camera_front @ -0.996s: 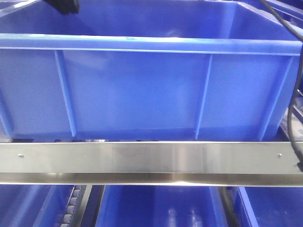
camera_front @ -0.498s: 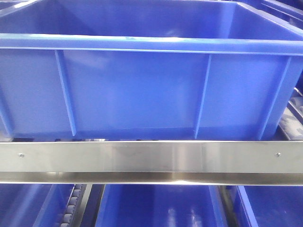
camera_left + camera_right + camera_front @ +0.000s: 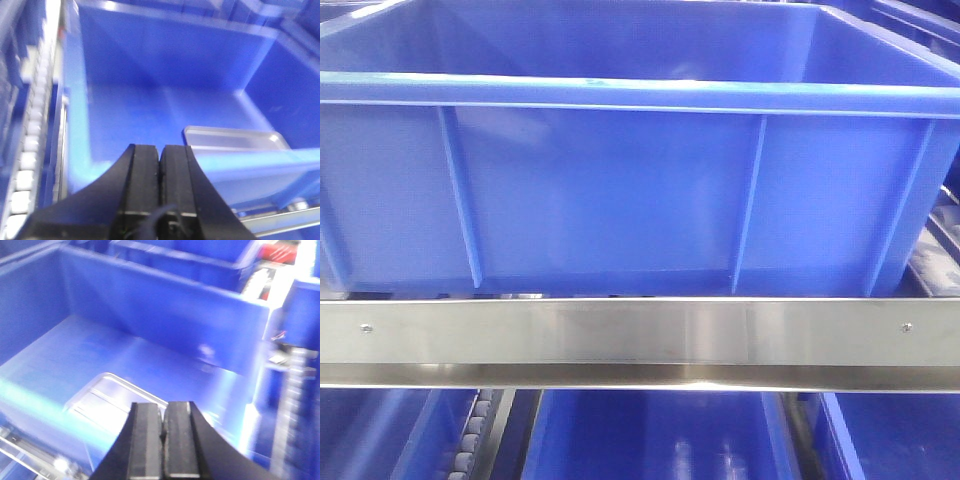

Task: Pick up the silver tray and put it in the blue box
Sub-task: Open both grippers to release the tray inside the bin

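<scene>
Item 1, nearest: left hand [image 3: 160, 165], fingers pressed together, nothing between them, poised above the near rim of the blue box [image 3: 80, 150]. Right hand [image 3: 163, 427], likewise pressed together and empty, above the same box at its other side.

Item 2: silver tray [image 3: 232, 140], lying on the box floor against the near wall. From the left hand it lies ahead, below and to the right; from the right hand [image 3: 107, 402] ahead, below and to the left. Neither hand touches it. Whether it sits quite flat cannot be told; both wrist views are blurred.

Item 3: steel rail [image 3: 640, 335] in front of the box; roller track [image 3: 30, 145] to its left; further blue crates [image 3: 200, 255] beyond.

Risk, as judged: placement looks complete. A low hand could clip the thick box rim and shift the box on its rollers, or dip and knock the tray askew.
</scene>
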You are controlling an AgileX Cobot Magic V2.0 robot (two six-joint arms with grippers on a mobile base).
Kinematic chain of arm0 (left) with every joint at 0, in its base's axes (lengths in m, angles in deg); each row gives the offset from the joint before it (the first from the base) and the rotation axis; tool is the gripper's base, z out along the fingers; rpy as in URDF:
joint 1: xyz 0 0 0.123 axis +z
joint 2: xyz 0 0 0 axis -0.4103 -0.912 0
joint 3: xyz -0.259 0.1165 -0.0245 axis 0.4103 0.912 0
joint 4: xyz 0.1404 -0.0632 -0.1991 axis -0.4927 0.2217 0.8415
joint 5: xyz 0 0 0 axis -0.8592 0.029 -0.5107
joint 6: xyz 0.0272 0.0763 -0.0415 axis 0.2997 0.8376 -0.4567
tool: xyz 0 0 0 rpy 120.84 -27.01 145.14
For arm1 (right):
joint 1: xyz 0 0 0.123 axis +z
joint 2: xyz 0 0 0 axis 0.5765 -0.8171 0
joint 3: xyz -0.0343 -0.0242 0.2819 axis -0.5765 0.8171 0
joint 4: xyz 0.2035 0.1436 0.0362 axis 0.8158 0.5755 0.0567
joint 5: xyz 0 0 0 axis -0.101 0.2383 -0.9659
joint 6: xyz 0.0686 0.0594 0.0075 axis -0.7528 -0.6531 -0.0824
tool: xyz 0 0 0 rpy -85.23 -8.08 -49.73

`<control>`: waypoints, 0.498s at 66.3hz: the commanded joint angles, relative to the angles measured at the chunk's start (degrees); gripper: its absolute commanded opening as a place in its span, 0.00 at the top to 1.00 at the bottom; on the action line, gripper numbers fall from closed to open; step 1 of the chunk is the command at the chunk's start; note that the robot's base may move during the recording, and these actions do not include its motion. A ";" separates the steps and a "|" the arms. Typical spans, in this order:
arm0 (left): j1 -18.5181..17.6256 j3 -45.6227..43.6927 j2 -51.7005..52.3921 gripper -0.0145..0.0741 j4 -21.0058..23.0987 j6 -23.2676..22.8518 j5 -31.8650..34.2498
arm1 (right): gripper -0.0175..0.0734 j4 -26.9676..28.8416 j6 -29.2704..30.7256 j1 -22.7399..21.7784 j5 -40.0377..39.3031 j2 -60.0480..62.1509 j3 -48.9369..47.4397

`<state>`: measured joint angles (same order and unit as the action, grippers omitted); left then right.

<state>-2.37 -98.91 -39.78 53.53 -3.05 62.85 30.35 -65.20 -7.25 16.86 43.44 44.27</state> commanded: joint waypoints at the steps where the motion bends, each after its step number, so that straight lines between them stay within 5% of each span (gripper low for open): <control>1: 0.00 0.41 4.64 0.95 -0.41 -0.53 4.10 | 0.75 -1.51 0.50 -0.28 -0.24 5.75 0.41; 33: 0.00 2.45 12.70 0.95 -0.12 -0.53 3.96 | 0.75 -1.51 0.50 -0.28 4.96 18.52 1.89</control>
<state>-2.37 -94.94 -26.73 53.48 -3.08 62.30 30.35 -65.20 -7.25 24.78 62.51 47.65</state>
